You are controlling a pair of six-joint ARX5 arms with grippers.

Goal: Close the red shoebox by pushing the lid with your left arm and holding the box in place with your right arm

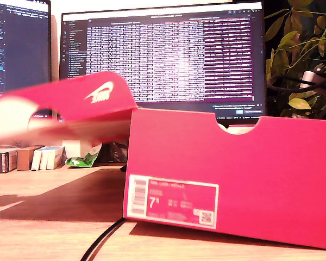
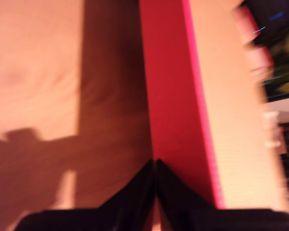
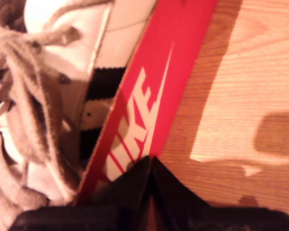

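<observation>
- The red shoebox [image 1: 233, 174] sits on the wooden desk [image 1: 49, 217], its lid [image 1: 81, 100] raised and blurred beside it.
- My first gripper [image 2: 155, 161], jaws together, meets the lid's edge.
- My second gripper [image 3: 151, 159], jaws together, rests against the box wall beside a shoe [image 3: 43, 96].
- Risk: an off-centre push could skid the box or jam the lid on the laces.

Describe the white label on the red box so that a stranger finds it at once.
A red shoebox stands on the wooden table before two monitors. On its near side, low down, sits a white-edged label. It alone bears a barcode and a large 7.
</observation>
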